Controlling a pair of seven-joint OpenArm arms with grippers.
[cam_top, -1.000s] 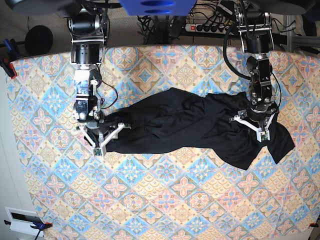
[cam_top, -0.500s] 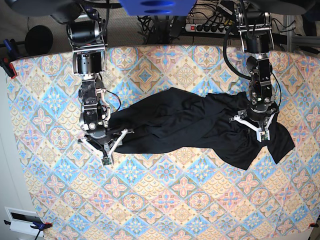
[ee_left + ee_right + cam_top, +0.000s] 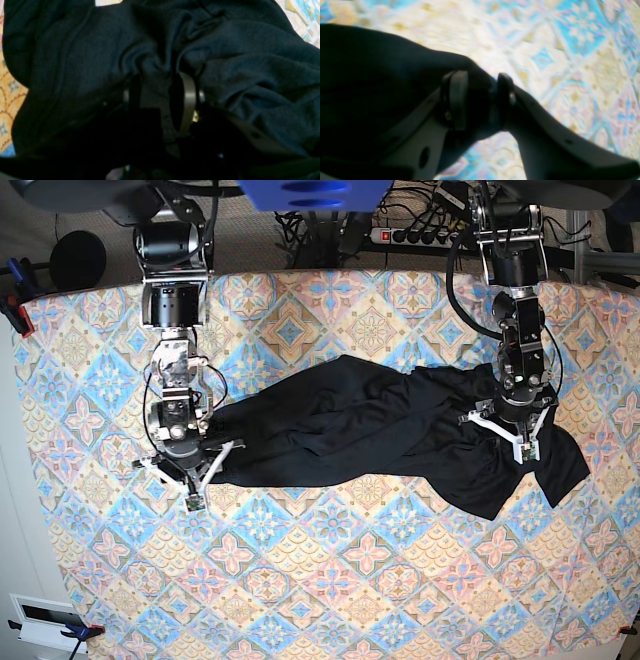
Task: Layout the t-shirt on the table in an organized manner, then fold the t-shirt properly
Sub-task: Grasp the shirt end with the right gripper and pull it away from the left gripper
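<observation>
The black t-shirt (image 3: 380, 425) lies rumpled across the middle of the patterned table (image 3: 330, 580), stretching from left of centre to the right side. At the shirt's left end, my right gripper (image 3: 190, 492) is low over the table. Its wrist view shows the right gripper (image 3: 480, 100) part open around a tip of black t-shirt (image 3: 382, 82) above the table (image 3: 570, 50). My left gripper (image 3: 522, 446) rests on the shirt's right part. In the left wrist view the left gripper (image 3: 160, 97) is part open over a bunched fold of t-shirt (image 3: 250, 62).
A round black object (image 3: 78, 258) sits off the table at the back left. A power strip (image 3: 420, 235) and cables lie behind the back edge. Clamps (image 3: 15, 315) grip the left edge, and a white box (image 3: 45, 620) stands at the front left corner.
My right gripper swung toward the front of the table, then back to the left, staying near the shirt's left end. The left arm has not moved.
</observation>
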